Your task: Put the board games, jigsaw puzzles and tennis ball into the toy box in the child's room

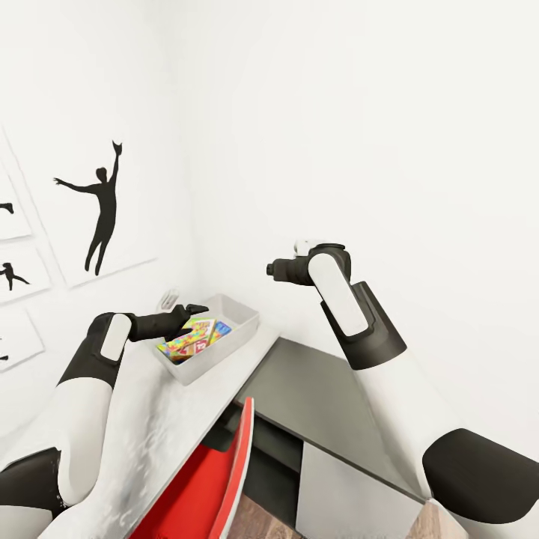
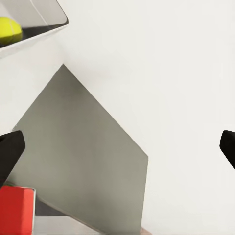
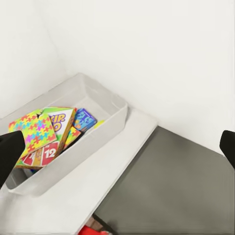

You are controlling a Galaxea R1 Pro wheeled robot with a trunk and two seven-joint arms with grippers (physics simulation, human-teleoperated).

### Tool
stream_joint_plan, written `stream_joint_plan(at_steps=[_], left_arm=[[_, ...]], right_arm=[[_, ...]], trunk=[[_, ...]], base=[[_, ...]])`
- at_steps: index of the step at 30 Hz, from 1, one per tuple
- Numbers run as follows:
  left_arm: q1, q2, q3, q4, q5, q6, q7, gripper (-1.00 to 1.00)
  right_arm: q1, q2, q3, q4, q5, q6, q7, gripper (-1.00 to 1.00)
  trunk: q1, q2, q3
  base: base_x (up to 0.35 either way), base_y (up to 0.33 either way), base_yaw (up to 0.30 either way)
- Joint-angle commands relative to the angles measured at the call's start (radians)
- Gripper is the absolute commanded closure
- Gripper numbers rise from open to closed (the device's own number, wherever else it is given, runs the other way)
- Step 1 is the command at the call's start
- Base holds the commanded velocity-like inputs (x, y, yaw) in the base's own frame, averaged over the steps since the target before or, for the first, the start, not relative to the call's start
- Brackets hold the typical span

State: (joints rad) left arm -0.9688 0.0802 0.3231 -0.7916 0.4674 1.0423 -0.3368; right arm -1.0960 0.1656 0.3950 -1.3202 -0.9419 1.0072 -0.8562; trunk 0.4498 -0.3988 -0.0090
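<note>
Since the toy box (image 1: 241,322) in the table's (image 1: 161,419) corner already holds a jigsaw puzzle (image 3: 33,130), the SKIP-BO box (image 3: 59,122), a blue game box (image 3: 85,119) and the tennis ball (image 2: 9,28), you look close to finished. Your left gripper (image 1: 187,314) hovers over the bin, fingers spread wide and empty; your right gripper (image 1: 272,269) hangs above, beside the dark cabinet top (image 1: 322,404), also wide and empty. Next, count what's inside; I can't tell whether every toy is there.
</note>
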Motion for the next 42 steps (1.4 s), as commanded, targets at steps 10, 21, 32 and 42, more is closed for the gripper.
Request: stream_joint_plan(at_steps=[10,21,32,42], left_arm=[[-0.001,0.0,0.003,0.0,-0.01,0.004,-0.01,-1.0],[-0.001,0.0,0.004,0.0,-0.01,0.004,-0.011,-1.0],[-0.001,0.001,0.004,0.0,-0.01,0.004,-0.011,-1.0],[-0.001,0.001,0.004,0.0,-0.01,0.004,-0.011,-1.0]], right_arm=[[-0.001,-0.001,0.001,-0.001,-0.008,0.002,-0.01,-1.0],[-0.001,-0.001,0.001,0.0,-0.008,0.001,-0.01,-1.0],[-0.001,-0.001,0.005,0.0,-0.008,0.001,-0.01,-1.0],[-0.001,-0.001,0.005,0.002,-0.008,0.001,-0.01,-1.0]], trunk=[[0.0,-0.001,0.006],[0.0,-0.001,0.018],[0.0,-0.001,0.031],[0.0,-0.001,0.044]], base=[[-0.181,0.013,-0.113],[-0.224,0.061,-0.148],[-0.144,0.023,-0.157],[-0.151,0.023,-0.174]])
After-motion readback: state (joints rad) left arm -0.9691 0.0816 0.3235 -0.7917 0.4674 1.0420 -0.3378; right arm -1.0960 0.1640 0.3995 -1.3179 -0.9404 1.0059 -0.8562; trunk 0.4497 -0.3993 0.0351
